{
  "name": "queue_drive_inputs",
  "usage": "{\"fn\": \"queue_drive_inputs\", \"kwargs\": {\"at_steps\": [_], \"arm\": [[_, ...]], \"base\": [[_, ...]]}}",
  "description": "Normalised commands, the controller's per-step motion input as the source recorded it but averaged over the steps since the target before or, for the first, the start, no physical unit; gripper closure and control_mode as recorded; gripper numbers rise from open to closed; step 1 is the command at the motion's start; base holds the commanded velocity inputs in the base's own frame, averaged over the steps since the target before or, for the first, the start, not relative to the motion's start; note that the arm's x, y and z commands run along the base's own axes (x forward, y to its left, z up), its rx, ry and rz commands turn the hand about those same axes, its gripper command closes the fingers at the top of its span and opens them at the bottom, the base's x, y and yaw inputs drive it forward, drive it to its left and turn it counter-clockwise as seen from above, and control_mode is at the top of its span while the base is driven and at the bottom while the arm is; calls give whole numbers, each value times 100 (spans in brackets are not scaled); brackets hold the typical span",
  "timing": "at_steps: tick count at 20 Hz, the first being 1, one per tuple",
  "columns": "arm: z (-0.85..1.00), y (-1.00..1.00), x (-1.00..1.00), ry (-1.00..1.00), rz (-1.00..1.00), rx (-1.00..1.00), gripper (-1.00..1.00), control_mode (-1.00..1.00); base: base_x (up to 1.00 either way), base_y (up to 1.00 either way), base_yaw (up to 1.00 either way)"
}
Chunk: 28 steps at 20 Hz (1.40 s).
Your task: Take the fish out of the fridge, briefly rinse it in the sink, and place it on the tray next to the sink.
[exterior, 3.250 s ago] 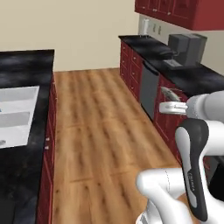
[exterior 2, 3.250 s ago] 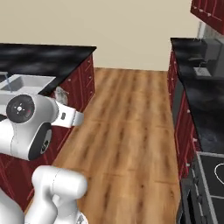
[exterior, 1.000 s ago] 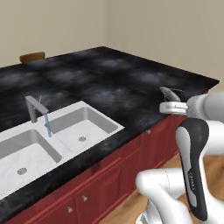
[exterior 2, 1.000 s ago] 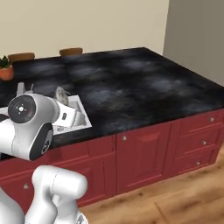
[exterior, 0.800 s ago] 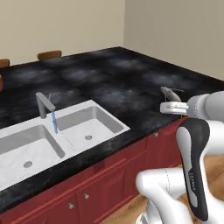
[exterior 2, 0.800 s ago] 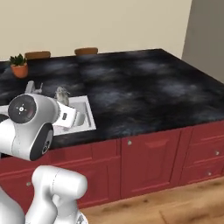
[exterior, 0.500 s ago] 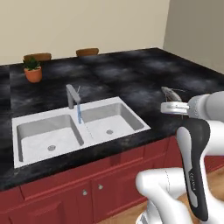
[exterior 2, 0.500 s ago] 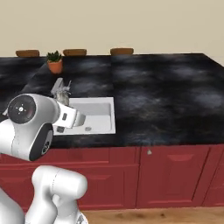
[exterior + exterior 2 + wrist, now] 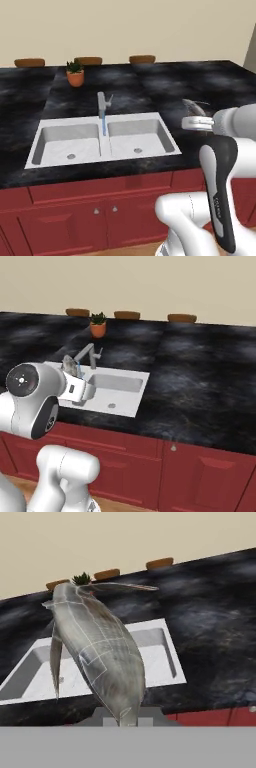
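silvery fish [image 9: 97, 652] sits pinched in the jaws, short of the white sink [image 9: 105, 141]; rinsing looks next, so it needs carrying over a basin under the faucet [image 9: 102, 104].

Above both sink [image 9: 70, 142] basins the way is open; only the faucet [image 9: 102, 107] rises at its back edge, a plant [image 9: 75, 73] beyond.

No words, labels, brands, numbers or signs can be read anywhere in these pictures, except the brand name FRANKA on the robot arm.
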Motion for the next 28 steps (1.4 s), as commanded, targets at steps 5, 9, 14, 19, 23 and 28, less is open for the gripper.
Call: {"fn": "queue_drive_inputs", "kwargs": {"at_steps": [5,9,14,19,23,28], "arm": [[0,0,0,0,0,0,100,100],[0,0,0,0,0,0,100,100],[0,0,0,0,0,0,100,100],[-18,-1,85,36,7,3,100,-100],[-32,-19,100,60,25,6,100,-100],[-16,-36,100,55,30,12,100,-100]], "base": [[49,-8,14],[54,64,9],[18,41,1],[0,0,0],[0,0,0],[0,0,0]]}}
